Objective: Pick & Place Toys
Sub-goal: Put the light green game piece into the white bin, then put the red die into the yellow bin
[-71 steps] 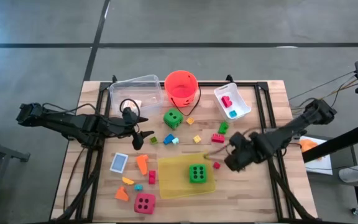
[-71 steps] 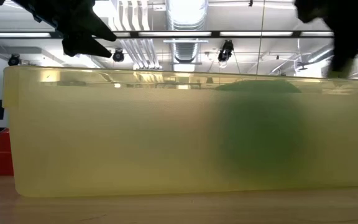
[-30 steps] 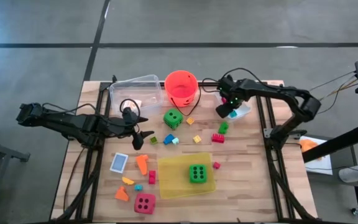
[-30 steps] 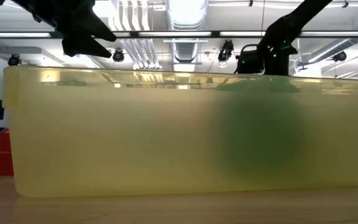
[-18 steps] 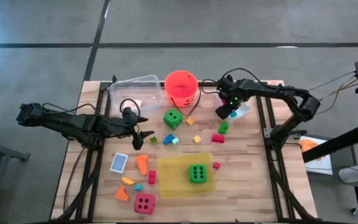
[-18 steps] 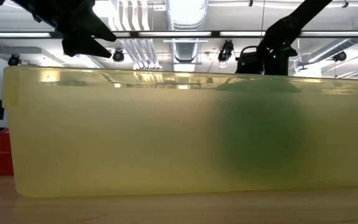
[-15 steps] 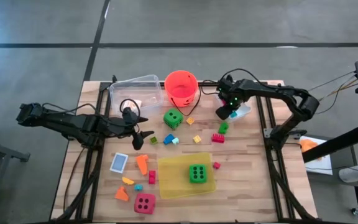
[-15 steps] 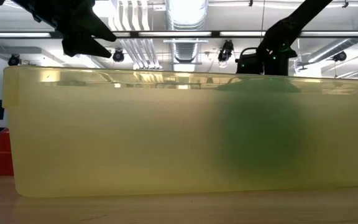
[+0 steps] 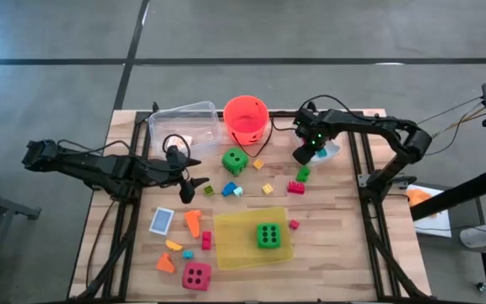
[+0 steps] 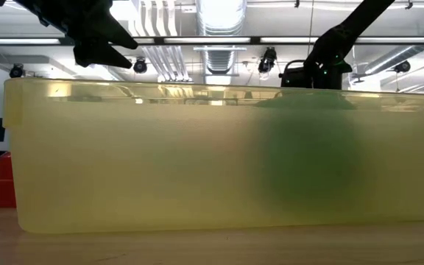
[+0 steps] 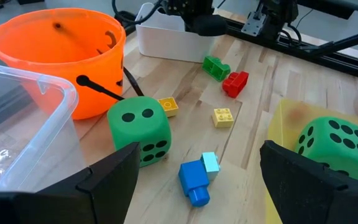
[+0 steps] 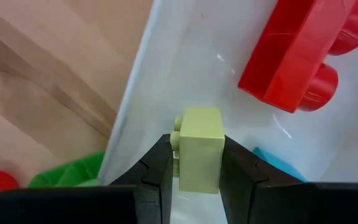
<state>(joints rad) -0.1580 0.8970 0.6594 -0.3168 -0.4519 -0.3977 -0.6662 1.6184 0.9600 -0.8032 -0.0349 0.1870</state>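
over the white bin at the table's far right, our right gripper is nearly closed, pinching a pale green brick by its studded side and the side opposite. a red brick and a bit of blue piece already sit in that bin.

left gripper hangs wide open with nothing in it, near mid-table left, facing a green die and a blue brick.

handling, as we judge it: brick is light, rigid plastic, smooth sides so it could slip or twist if the pinch is off-centre. dice look like soft foam, light, will squash a bit; take them across opposite faces with wide jaws.

rest of the toys are scattered: second green die sits on the yellow tray, pink die at the near edge, card beside orange pieces, small bricks around centre. orange bucket and clear tub at the far edge.

surface is a plank wood table with black rails; grey concrete floor around it. low view is mostly blocked by the tray wall, ceiling lights and ducting behind.
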